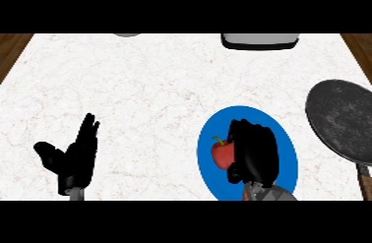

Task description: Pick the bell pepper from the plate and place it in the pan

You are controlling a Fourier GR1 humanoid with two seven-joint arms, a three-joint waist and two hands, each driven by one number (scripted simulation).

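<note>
A red bell pepper [220,153] with a green stem lies on a blue plate [214,126] at the lower middle right of the counter. My right hand [253,151] is over the plate, its fingers curled against the pepper's right side and hiding only part of it. A dark round pan [341,119] with a brown handle sits at the right edge, apart from the plate. My left hand [73,158] rests open at the lower left, fingers up.
A white appliance [260,40] stands at the counter's back edge, right of centre. A grey object [128,35] peeks in at the back, left of centre. Wooden floor shows past both side edges of the white marble counter [131,89].
</note>
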